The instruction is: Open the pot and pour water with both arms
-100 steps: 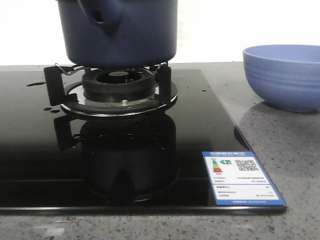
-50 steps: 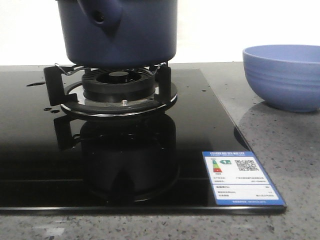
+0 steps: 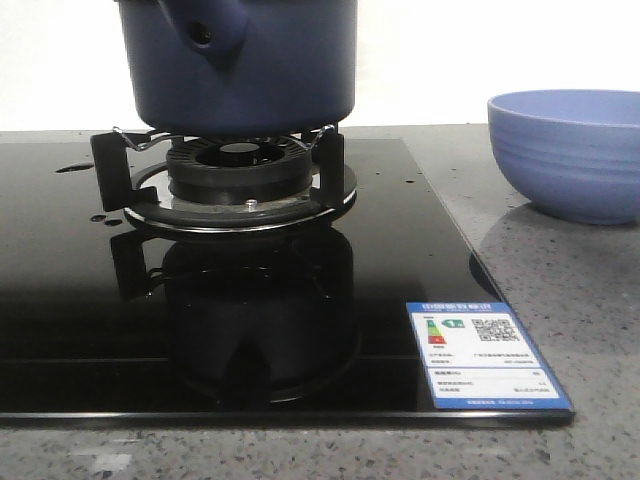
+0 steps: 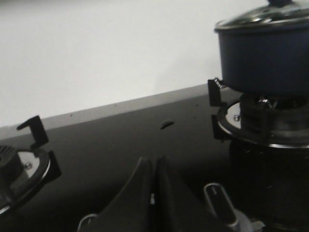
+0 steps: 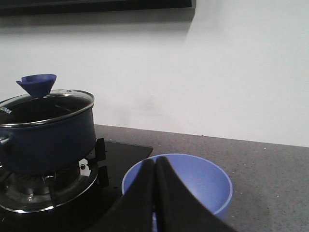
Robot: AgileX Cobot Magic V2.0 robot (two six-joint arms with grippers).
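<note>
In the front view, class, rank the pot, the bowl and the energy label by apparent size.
1. pot, though its top is cut off by the frame
2. bowl, also partly cut off
3. energy label, which looks largish only because it lies nearest the camera

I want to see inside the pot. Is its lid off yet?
No, in the right wrist view the glass lid with its blue knob sits on the pot.

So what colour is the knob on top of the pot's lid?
Blue, a shade brighter than the dark navy pot. The lid knob shows best in the right wrist view.
</note>
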